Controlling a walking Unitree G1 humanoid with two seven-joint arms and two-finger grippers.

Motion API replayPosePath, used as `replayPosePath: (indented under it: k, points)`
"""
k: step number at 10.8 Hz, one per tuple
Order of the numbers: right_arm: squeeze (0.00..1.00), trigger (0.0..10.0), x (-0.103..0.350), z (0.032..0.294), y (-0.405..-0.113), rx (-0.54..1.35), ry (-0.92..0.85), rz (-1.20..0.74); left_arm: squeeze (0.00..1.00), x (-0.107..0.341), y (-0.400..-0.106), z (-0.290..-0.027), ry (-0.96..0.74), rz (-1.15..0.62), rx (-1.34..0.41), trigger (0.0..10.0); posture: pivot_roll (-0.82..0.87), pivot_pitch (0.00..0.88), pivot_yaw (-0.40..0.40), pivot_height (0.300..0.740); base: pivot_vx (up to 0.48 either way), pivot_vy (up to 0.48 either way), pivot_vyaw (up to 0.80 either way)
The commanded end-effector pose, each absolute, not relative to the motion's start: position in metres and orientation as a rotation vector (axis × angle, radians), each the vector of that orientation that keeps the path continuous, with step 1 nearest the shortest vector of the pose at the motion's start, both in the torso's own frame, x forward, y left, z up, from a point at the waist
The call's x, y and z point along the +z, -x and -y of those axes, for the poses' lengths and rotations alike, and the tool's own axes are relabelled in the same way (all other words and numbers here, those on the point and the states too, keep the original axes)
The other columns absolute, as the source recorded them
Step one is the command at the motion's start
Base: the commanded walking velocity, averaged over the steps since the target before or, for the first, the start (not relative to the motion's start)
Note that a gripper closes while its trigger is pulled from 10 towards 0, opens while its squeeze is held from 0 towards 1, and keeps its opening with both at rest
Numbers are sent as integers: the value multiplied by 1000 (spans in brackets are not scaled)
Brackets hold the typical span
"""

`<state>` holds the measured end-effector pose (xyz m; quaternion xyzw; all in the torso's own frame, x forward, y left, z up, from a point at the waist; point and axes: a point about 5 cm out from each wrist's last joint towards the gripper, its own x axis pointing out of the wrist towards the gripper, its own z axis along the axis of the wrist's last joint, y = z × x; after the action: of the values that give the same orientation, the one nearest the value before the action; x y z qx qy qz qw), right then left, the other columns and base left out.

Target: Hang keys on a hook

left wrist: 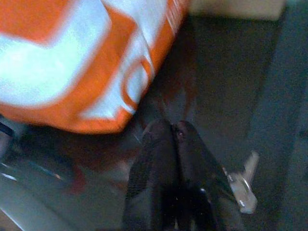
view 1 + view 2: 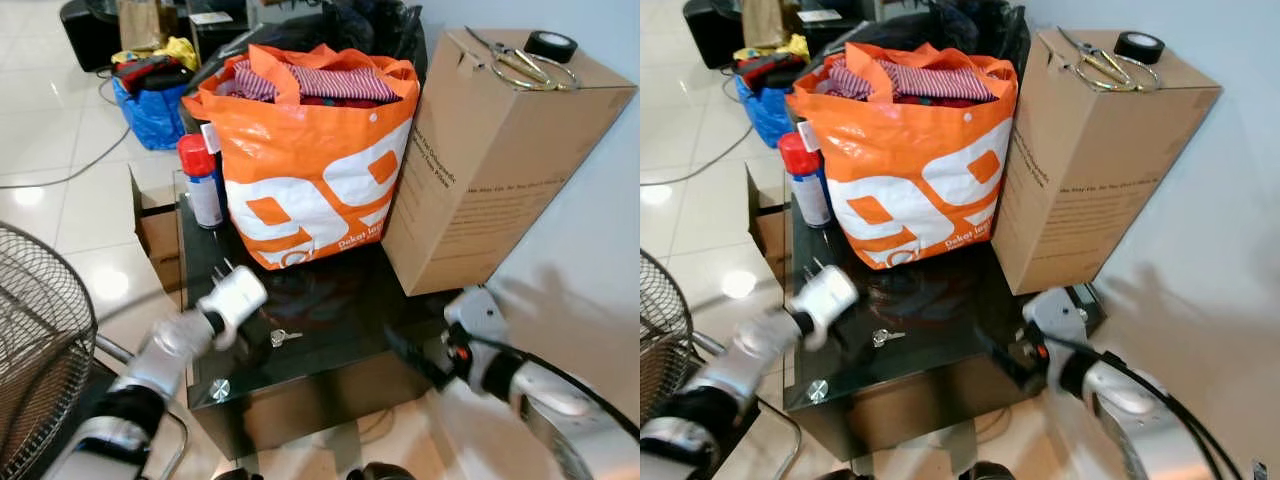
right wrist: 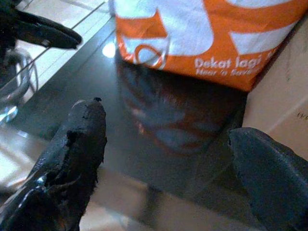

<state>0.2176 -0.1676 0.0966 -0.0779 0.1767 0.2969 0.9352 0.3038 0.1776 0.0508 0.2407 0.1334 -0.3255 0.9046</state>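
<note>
Keys [image 2: 284, 337] lie flat, long axis across table [image 2: 330, 300]; left pincer [image 1: 174, 132] together beside them; right pincer [image 3: 168, 144] apart.

One orange bag [image 2: 310, 160], one cardboard box [image 2: 490, 170], one spray can [image 2: 203, 180], one key [image 2: 284, 337].

Left arm [image 2: 150, 365]: silver-grey segments with darker black joints between them, ending in a white, boxy wrist housing [image 2: 232, 295] with small dark prongs at its top. Left gripper [image 1: 174, 132]: two long black fingers with a matte, finely textured surface and rounded tips.

Right arm [image 2: 540, 385]: silver-white rounded shell, a black band at the wrist, a small red mark [image 2: 461, 352] beside it. A thin black cable [image 2: 575, 385] arcs along the forearm. Right gripper [image 3: 168, 144]: black fingers [image 3: 79, 139], thick, rough and grainy, with blunt ends.
</note>
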Motion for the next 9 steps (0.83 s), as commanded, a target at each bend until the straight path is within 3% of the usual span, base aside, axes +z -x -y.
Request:
replayPosePath:
  k: [1,4,5,6,9]
  points:
    - [0,10000,99,173,-222,568,173,-340,0,60,-307,-177,-492,-241,-684,0,-168,0,-22,740,0,0,0]
    - [0,10000,98,169,-224,570,176,-332,0,44,-301,-171,-531,-366,-718,0,-179,0,-34,740,0,0,0]
    - [0,10000,97,173,-223,567,187,-348,0,33,-297,-162,-517,-413,-695,10000,-193,0,-49,740,0,0,0]
    - [0,10000,96,177,-220,567,202,-370,1000,30,-296,-144,-422,-398,-709,10000,-202,0,-57,740,0,0,0]
    - [0,10000,94,182,-211,578,219,-401,1000,9,-280,-119,-497,-413,-639,10000,-229,42,-88,740,0,0,0]
